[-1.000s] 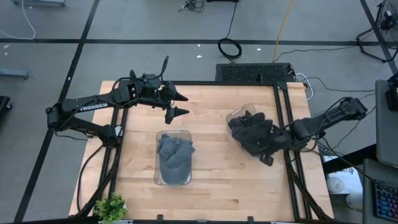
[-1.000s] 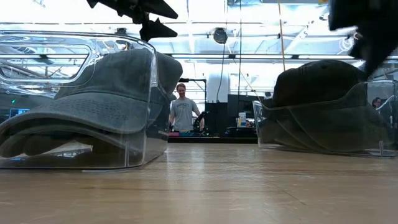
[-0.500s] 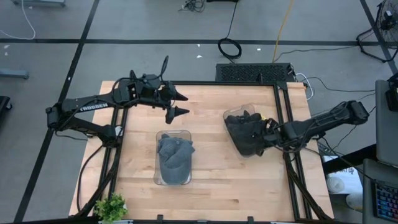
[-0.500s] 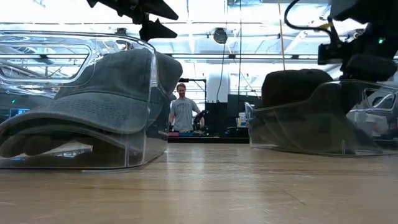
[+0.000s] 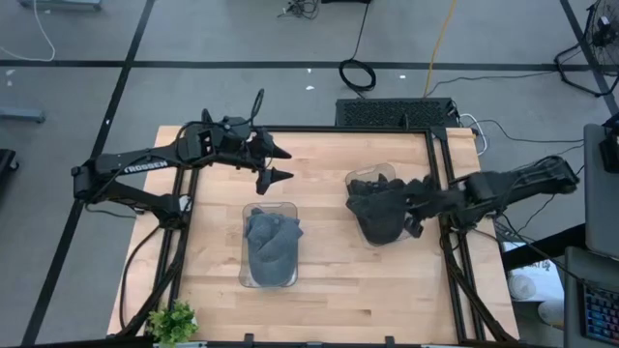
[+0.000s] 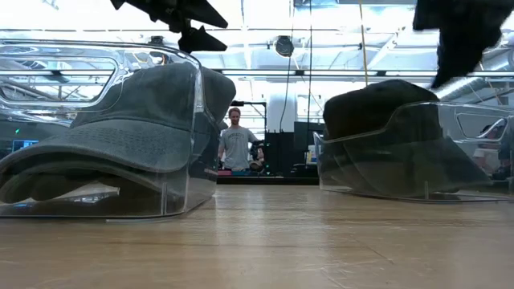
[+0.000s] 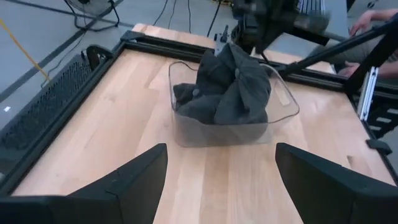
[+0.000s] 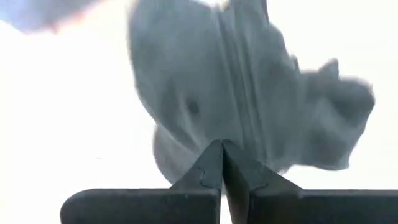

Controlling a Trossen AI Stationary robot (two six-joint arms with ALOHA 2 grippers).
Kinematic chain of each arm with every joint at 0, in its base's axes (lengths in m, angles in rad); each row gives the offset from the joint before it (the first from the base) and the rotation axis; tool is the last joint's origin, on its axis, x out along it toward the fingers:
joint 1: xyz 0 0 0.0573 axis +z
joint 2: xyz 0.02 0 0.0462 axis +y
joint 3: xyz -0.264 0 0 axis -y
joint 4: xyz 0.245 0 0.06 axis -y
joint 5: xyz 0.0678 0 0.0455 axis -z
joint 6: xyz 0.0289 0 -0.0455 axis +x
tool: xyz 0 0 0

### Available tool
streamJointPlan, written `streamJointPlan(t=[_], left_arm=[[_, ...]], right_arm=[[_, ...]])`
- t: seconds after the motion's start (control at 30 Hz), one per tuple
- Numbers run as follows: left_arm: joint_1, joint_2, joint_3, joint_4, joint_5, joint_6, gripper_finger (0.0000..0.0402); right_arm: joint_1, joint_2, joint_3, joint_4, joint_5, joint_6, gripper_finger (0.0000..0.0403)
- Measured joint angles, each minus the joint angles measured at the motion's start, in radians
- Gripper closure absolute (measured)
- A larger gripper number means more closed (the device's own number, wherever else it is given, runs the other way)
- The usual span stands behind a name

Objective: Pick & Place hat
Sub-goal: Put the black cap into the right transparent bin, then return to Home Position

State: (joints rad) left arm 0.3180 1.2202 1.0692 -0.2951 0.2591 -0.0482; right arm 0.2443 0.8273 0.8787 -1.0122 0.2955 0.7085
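Note:
A dark hat (image 5: 382,198) lies crumpled in a clear bin (image 7: 283,102) on the right half of the table. A grey-blue hat (image 5: 271,242) sits in a second clear bin (image 5: 288,208) near the middle. My right gripper (image 5: 418,206) is shut, slanting down at the dark hat's (image 8: 236,74) side toward the table's right edge. In the low view it hangs above the bin's rim. My left gripper (image 5: 276,164) hovers open over the far left of the table, and its fingers (image 7: 137,180) frame the dark hat from a distance. My right gripper's shut fingertips (image 8: 222,152) stand right at the dark hat's cloth on its right-hand side, coming down at a slant from the table's right. I cannot tell whether they touch the hat: dark cloth and dark fingers merge from above.
Black frame rails (image 5: 437,174) run along the table's sides and far edge. A small green plant (image 5: 172,322) stands at the near left corner. Bare wood lies between the bins and along the near edge. A person (image 6: 237,144) stands far back in the room.
My right gripper, shut throughout, has swung from the near right of the dark hat's bin toward the far edge and risen. The bin with the dark hat has slid a little toward the table's left, and the hat now sits more bunched inside it.

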Motion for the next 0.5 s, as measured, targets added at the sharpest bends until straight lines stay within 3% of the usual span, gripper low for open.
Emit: streamJointPlan(t=[0.2,0.27,0.37,0.5], left_arm=[[-0.022,-0.063,-0.002,-0.021,-0.047,0.074,0.0096],[-0.047,-0.095,-0.033,0.009,-0.046,0.121,0.0096],[-0.072,-0.185,-0.178,0.147,-0.040,0.141,0.0096],[-0.074,-0.370,-0.483,0.403,-0.041,0.086,0.0096]], right_arm=[[-0.001,-0.162,0.050,0.023,0.016,-0.157,0.0403],[-0.001,-0.222,0.044,0.014,0.015,-0.118,0.0403],[0.022,-0.327,-0.012,0.100,0.015,-0.177,0.0403],[0.052,-0.466,-0.143,0.418,-0.012,-0.406,0.0403]])
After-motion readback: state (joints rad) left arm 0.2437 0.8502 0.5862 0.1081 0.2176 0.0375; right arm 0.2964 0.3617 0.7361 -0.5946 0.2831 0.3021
